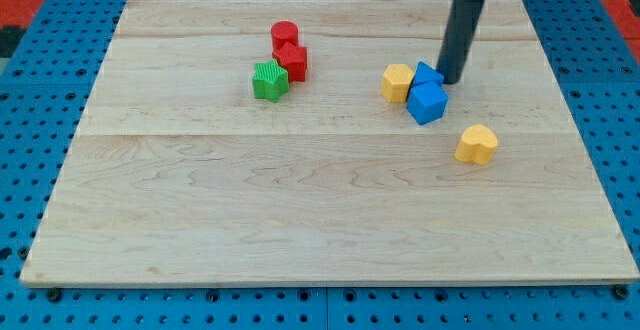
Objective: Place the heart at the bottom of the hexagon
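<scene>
Pale wooden worktop (330, 220) on blue pegboard carries the yellow heart (478, 144) toward the view's right, below and right of the yellow hexagon (397, 83), well apart; two blue blocks (427, 94) sit between. Best swing around to the heart's right and push it leftward, ending beneath the hexagon. No hand exists: my tip (450, 81) is a bare rod touching the upper blue block

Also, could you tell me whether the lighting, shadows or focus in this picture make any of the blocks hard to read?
Camera view: lighting is even and soft, with no glare on the board; the blocks cast only faint, short shadows; the yellow heart and yellow hexagon show sharp edges; my tip is in focus beside the blue blocks, while the rod's mount is cut off by the view's top.
</scene>
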Robot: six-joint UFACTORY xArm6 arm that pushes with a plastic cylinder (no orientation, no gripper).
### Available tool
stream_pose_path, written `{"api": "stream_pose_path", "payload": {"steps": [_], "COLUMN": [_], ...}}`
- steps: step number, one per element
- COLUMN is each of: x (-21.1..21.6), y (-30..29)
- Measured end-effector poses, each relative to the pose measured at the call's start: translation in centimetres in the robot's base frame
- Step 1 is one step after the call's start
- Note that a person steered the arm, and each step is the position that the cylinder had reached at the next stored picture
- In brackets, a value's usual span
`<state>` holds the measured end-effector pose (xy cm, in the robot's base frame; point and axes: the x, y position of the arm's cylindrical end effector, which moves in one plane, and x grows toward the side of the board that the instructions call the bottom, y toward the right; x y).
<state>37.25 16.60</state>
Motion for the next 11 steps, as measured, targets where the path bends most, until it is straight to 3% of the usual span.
{"api": "stream_pose_path", "payload": {"steps": [1, 2, 3, 4, 5, 6, 7, 8, 10, 11], "x": [1.4, 9.8, 12.5, 9.3, 8.9, 15.4, 12.1, 7.0, 11.1, 10.6], "y": [8.0, 12.6, 7.5, 2.0, -2.9, -2.3, -5.8, -5.7, -6.8, -12.5]}}
